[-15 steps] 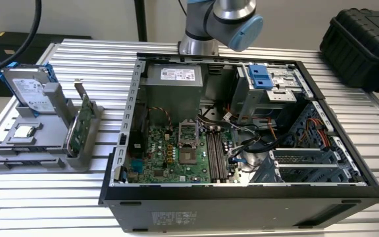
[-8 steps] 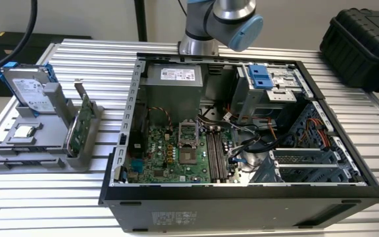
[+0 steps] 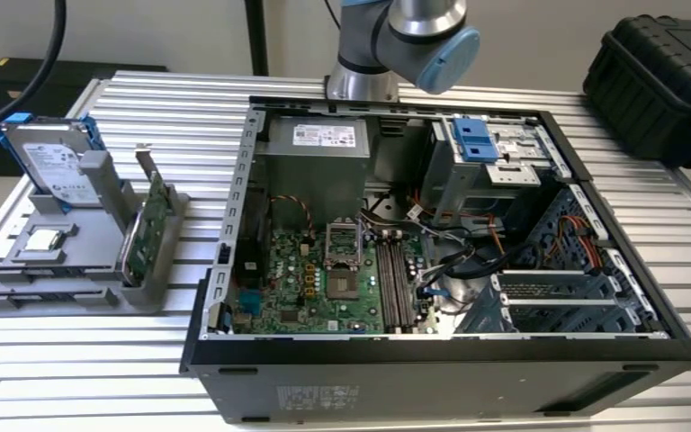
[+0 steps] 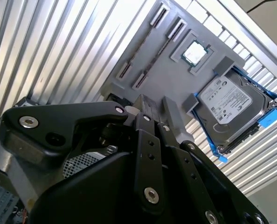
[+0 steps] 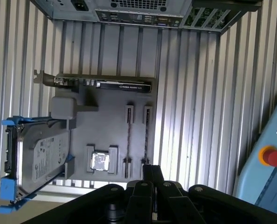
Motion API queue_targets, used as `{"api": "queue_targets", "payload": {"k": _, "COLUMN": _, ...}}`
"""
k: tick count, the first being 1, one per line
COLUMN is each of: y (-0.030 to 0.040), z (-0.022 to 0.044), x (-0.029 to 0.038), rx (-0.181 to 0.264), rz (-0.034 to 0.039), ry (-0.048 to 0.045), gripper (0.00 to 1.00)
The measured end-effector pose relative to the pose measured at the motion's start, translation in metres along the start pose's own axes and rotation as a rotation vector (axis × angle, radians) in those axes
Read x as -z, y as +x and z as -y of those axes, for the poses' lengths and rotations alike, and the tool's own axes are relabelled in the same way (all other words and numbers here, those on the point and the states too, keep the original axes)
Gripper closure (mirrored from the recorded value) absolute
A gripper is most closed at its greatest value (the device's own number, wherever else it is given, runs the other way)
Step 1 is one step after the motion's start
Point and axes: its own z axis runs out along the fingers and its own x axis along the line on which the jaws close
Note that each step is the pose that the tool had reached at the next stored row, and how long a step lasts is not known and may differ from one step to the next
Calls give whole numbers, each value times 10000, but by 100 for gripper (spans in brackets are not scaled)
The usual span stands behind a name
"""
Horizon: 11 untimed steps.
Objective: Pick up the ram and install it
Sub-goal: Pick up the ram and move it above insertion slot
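Note:
The ram is in view. My gripper (image 5: 152, 171) (image 4: 158, 106) hangs high above the grey parts holder (image 5: 110, 121) (image 4: 171, 79) (image 3: 94, 247), its fingers close together with nothing between them. Almost straight below the fingertips, the holder carries two long narrow slots (image 5: 129, 135) (image 4: 145, 44). In the exterior view the open computer case (image 3: 442, 346) lies on the table to the right of the holder. The motherboard (image 3: 316, 288) with its long slots (image 3: 396, 279) is on the case floor.
The holder also carries a silver drive with blue rails (image 3: 51, 162) (image 5: 40, 154), a green card with a metal bracket (image 3: 141, 238) and a small square chip (image 5: 100, 162). A black hard case (image 3: 669, 81) stands behind the computer. A blue pendant with a red button (image 5: 271, 156) lies beside the ribbed table (image 3: 118, 360).

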Motion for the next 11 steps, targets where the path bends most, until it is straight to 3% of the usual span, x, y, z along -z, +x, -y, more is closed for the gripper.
{"api": "queue_targets", "payload": {"k": 11, "y": 0, "z": 0, "x": 0, "rx": -4, "rz": 0, "ry": 0, "gripper": 100}}
